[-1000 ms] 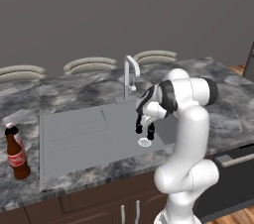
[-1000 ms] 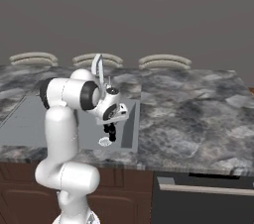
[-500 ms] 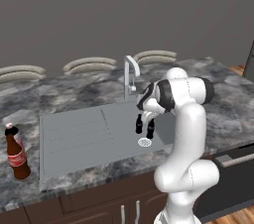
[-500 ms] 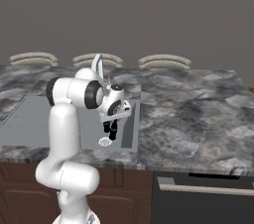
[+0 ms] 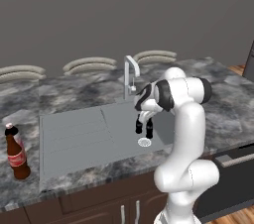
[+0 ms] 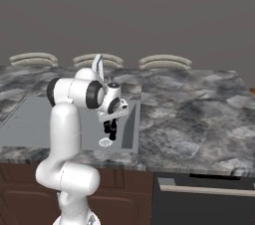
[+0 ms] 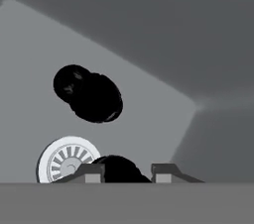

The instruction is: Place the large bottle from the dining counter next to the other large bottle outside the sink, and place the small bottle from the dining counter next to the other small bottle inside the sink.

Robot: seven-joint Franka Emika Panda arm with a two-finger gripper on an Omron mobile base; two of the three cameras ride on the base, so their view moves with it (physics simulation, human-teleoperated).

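Over the sink (image 5: 74, 134), near its right end and just above the round drain (image 5: 144, 142), the gripper (image 5: 144, 128) hangs pointing down from the bent arm. Its fingers (image 7: 166, 170) are drawn close together, and the hand view shows a dark rounded shape lodged between them. I take this to be the small bottle (image 7: 119, 168) from the dining counter, clamped by its upper part.

A second small dark bottle (image 7: 89, 94) sits on the sink floor just beyond the drain. It is seen nearly end-on, so I cannot tell whether it stands or lies. The faucet (image 5: 130, 72) rises behind the sink, back from the gripper.

The large brown bottle (image 5: 16, 151), with its red label and cap, stands upright on the stone counter (image 5: 223, 104) just off the left edge of the sink, well away from the gripper.

The held bottle looks small, rigid and smooth, so probably light but slippery, and inclined to tip on a narrow base. A hold across the body or shoulder would suit it better than one on the cap. It wants setting down squarely on the flat floor beside its twin, clear of the drain's ribbed grate. The tall bottle is likely heavier and top-heavy, and is best gripped around mid-body, below the neck.
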